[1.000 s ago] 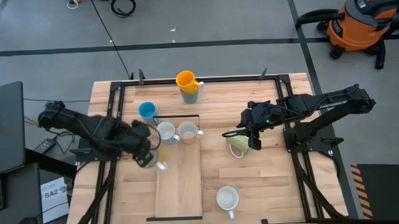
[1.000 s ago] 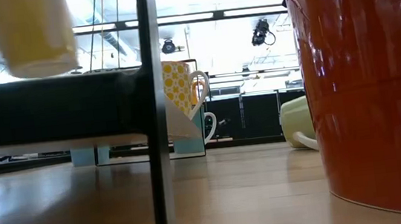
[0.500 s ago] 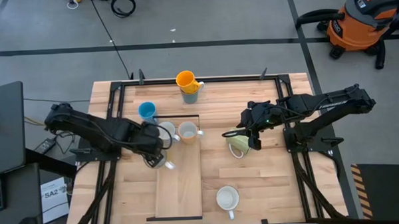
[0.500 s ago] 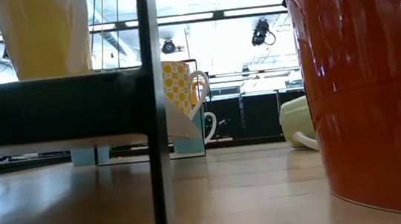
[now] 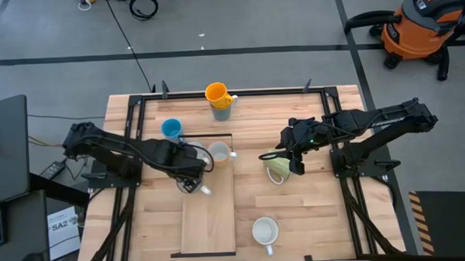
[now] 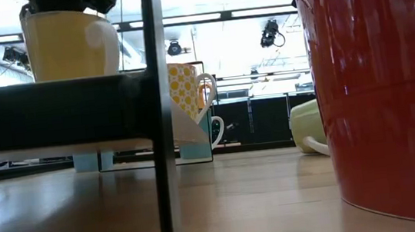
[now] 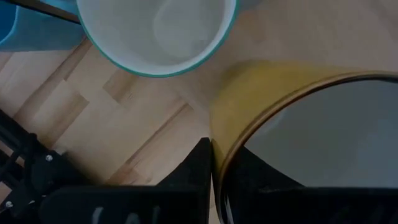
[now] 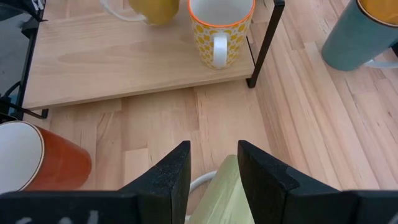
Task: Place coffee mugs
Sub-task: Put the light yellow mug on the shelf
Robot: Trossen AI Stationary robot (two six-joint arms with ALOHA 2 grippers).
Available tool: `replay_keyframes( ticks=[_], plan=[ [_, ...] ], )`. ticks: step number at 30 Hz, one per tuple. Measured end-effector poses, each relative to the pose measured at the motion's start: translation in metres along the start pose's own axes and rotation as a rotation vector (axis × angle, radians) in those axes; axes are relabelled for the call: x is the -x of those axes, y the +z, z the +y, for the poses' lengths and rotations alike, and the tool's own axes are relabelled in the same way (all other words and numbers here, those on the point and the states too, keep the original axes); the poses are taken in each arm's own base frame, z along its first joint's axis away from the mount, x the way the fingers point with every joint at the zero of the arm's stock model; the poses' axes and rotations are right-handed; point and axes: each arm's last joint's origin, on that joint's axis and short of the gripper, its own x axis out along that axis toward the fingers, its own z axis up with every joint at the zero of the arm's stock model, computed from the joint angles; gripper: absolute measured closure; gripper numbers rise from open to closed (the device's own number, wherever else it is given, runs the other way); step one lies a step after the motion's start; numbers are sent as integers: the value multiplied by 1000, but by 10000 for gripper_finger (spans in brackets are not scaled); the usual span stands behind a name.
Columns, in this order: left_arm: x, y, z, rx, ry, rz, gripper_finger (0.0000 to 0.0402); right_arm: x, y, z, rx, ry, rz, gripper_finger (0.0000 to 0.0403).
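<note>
We see the left end effector (image 5: 189, 176) clenched on the yellow mug's (image 6: 68, 44) rim, mug upright over the raised shelf (image 5: 208, 216) near the table's (image 5: 297, 206) middle; the right end effector (image 8: 213, 163) hovers well above the tipped pale green mug (image 5: 277, 170), fingers parted.

Mugs around the raised shelf (image 5: 208, 216) on the worktop (image 5: 313, 213).
On the shelf's far end stand two mugs (image 5: 218, 153), the left claw (image 5: 189, 177) just beside them; another mug (image 5: 171, 129) stands left of it, one lies right (image 5: 277, 170) beneath the right claw (image 5: 295, 155), and one (image 5: 265, 231) stands nearer.
</note>
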Motion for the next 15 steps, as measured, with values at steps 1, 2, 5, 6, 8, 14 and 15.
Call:
replay_keyframes(
  ticks=[1, 2, 5, 6, 8, 14, 15],
  plan=[
    [-2, 1, -1, 1, 7, 4, 369, 0, 0, 0, 0, 0, 0, 265],
    [-3, 1, -1, 2, 15, 9, 369, 0, 0, 0, 0, 0, 0, 264],
    [-9, 3, -4, 13, 33, 19, 369, 0, 0, 0, 0, 0, 0, 264],
    [-10, 3, -5, 15, 39, 25, 369, 0, 0, 0, 0, 0, 0, 264],
    [-12, 3, -6, 22, 48, 33, 368, 0, 0, 0, 0, 0, 0, 264],
    [-14, 3, -7, 25, 54, 32, 367, 0, 0, 0, 0, 0, 1, 264],
    [-14, 4, -7, 26, 57, 28, 366, 0, 0, 0, 0, 0, 1, 264]
  ],
)
